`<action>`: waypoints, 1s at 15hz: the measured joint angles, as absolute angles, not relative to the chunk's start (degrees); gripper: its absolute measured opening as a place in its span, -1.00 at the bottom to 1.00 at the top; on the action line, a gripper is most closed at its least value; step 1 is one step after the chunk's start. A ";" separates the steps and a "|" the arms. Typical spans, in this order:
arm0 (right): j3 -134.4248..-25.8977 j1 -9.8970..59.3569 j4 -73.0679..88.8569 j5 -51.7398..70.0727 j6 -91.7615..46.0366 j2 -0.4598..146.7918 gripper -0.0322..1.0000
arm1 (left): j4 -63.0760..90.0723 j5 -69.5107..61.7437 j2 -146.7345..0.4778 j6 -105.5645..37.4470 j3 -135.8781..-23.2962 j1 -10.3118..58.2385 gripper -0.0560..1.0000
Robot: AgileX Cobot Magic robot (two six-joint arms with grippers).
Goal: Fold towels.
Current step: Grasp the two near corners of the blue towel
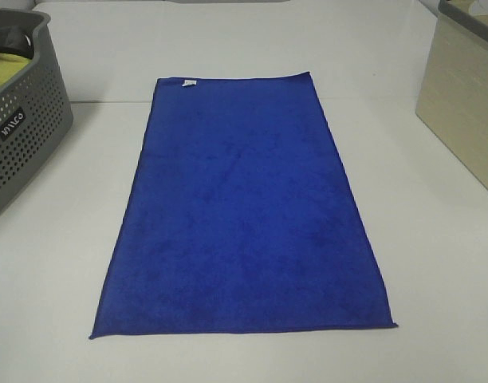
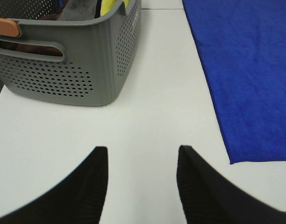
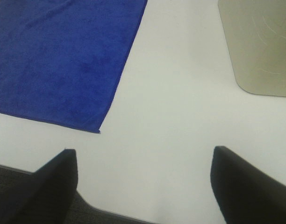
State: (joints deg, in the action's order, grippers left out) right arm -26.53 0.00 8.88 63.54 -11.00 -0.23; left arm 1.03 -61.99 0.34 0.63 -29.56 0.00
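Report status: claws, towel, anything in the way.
Left claw open, right claw open, both empty. Blue towel flat, unfolded. Gray basket, beige bin flank it, clear of towel.

Layout: towel (image 1: 242, 199) flat, middle of worktop (image 1: 435, 263).
Left of it a perforated basket (image 1: 21, 136) with a cloth (image 1: 5, 72) inside; right of it a bin (image 1: 467, 104); both well apart from it. The tag (image 1: 189, 82) sits on its far short edge.

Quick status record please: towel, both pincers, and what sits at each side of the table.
towel: blue towel, spread flat, unfolded, white tag at far short edge
left pincer: open, empty, over the table near towel's near left corner
right pincer: open, empty, near towel's near right corner
left side: grey perforated basket holding yellow-green cloth
right side: beige bin
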 joint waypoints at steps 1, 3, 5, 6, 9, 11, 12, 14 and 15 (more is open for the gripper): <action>-26.53 0.00 8.88 63.54 -11.00 -0.23 0.54 | 1.03 -61.99 0.34 0.63 -29.56 0.00 -0.03; -26.53 0.00 8.88 63.54 -11.00 -0.23 0.54 | 1.03 -61.99 0.34 0.63 -29.56 0.00 -0.03; -26.53 0.00 8.88 63.54 -11.00 -0.23 0.54 | 1.03 -61.99 0.34 0.63 -29.56 0.00 -0.03; -26.53 0.00 8.88 63.54 -11.00 -0.23 0.54 | 1.03 -61.99 0.34 0.63 -29.56 0.00 -0.03; -26.53 0.00 8.88 63.54 -11.00 -0.23 0.54 | 1.03 -61.99 0.34 0.63 -29.56 0.00 -0.03; -26.53 0.00 8.88 63.54 -11.00 -0.23 0.54 | 1.03 -61.99 0.34 0.63 -29.56 0.00 -0.03; -26.53 0.00 8.88 63.54 -11.00 -0.23 0.54 | 1.03 -61.99 0.34 0.63 -29.56 0.00 -0.03; -26.53 0.00 8.88 63.54 -11.00 -0.23 0.54 | 1.03 -61.99 0.34 0.63 -29.56 0.00 -0.03; -26.53 0.00 8.88 63.54 -11.00 -0.23 0.54 | 1.03 -61.99 0.34 0.63 -29.56 0.00 -0.03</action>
State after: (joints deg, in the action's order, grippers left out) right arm -26.53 0.00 8.88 63.54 -11.00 -0.23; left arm 1.03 -61.99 0.34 0.63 -29.56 0.00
